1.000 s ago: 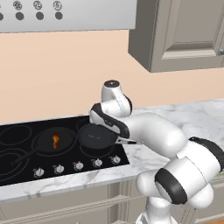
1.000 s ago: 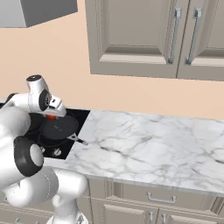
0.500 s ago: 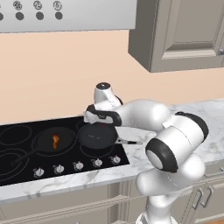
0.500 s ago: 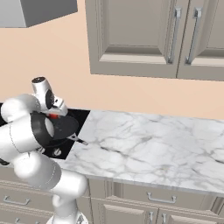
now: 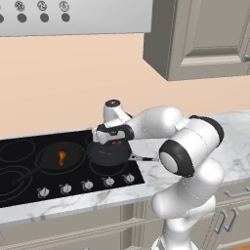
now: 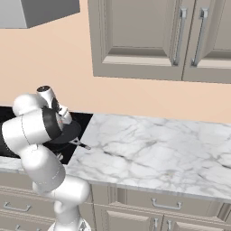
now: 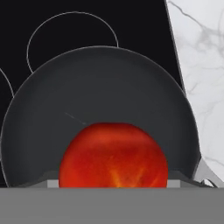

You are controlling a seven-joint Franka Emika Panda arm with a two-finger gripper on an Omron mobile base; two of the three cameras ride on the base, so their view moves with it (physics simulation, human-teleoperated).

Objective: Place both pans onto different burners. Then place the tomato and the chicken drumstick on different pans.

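My gripper (image 5: pixel 114 143) is shut on the tomato (image 7: pixel 113 155), a bright red ball held just above the right pan (image 5: pixel 108 153). In the hand view the tomato hangs over the near part of that black pan (image 7: pixel 100 87), whose handle (image 5: pixel 144 158) points right toward the marble. The left pan (image 5: pixel 49 152) rests on a burner of the black cooktop, with the orange-brown chicken drumstick (image 5: pixel 62 156) lying in it. Its handle (image 5: pixel 24 177) runs to the lower left. An empty burner ring (image 7: pixel 72 33) lies beyond the right pan.
Silver knobs (image 5: pixel 88 185) line the cooktop's front edge. A white marble counter (image 6: pixel 153 149) stretches to the right of the cooktop. Grey wall cabinets (image 6: pixel 149 36) and a range hood (image 5: pixel 73 14) hang overhead. More burner rings (image 5: pixel 17 149) lie at the far left.
The hand with the tomato has drifted slightly left and lower over the right pan, while the arm's elbow swung round. Pans and drumstick have stayed put.
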